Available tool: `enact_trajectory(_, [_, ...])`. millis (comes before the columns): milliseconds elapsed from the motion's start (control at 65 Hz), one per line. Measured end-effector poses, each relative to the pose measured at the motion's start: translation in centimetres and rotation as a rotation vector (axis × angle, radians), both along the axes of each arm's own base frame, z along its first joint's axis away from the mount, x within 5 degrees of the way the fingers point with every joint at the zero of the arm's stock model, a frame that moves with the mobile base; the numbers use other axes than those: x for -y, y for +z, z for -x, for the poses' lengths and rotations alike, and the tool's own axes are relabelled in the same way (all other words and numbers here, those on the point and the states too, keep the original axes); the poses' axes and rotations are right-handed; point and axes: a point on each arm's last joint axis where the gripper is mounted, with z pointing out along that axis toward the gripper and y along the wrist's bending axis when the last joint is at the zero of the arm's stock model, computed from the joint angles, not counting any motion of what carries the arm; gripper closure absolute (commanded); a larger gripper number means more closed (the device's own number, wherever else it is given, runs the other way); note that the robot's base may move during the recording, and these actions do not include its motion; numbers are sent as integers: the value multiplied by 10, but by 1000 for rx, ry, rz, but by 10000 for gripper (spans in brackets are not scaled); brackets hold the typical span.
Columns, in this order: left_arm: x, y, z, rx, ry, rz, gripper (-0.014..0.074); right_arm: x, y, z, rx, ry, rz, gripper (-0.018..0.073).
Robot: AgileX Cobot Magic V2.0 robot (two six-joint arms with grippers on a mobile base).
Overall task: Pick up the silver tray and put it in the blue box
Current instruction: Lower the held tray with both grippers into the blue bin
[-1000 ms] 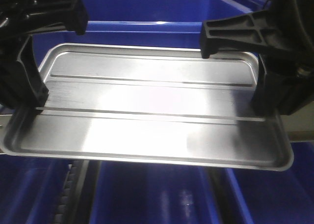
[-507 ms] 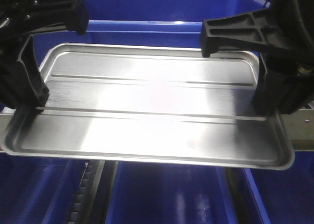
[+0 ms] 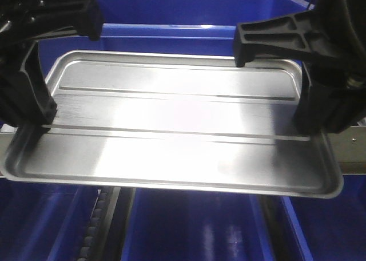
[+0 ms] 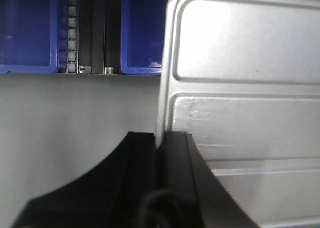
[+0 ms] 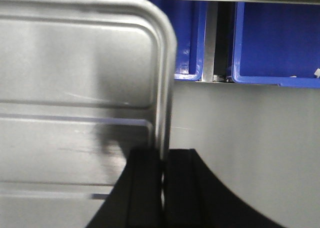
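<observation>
See left pincer (image 4: 160,144) closed on the left short rim of the wide shallow rectangular silver metal tray (image 3: 171,149): one black finger (image 4: 142,158) outside the rim, the other inside on the recessed panel, rim edge sandwiched between. See right pincer (image 5: 164,163) doing the same on the right short rim, clamped with one finger each side and no visible gap to the metal. In the front view, read both grips as sitting about level with the nearer of the two long ridges.

Find tray face-up, long axis running left to right between the two arms, roughly level. Note strong glare across the centre panel, with both ridges and the rounded corners readable.

Place tray in front of and above a group of blue plastic boxes (image 3: 189,226): some showing past the far rim, others under the near rim. Not seeing tray inside any of them; its outline overlaps box walls in the front view. Spot a black toothed strip (image 3: 94,226) in the gap between two near boxes.

From the wrist views, see a plain grey surface (image 4: 75,108) beside and below both short edges, with blue boxes lined up along its far side. Can't tell whether tray underside touches that surface or hangs free.
</observation>
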Motion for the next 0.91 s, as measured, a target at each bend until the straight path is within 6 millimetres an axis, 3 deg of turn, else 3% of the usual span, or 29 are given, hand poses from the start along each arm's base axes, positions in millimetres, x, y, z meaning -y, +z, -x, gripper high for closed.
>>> enact_trajectory(677, [0,1,-1,11,-3,-5,700,-1,1,-2,28,17,4,510])
enact_trajectory(815, [1,11,-3,23,8,-3,700,-3,14,-6,56,29,1,510])
enact_trajectory(907, [2,29,-8,76,-12,-9,700,-5,35,-12,118,55,22,510])
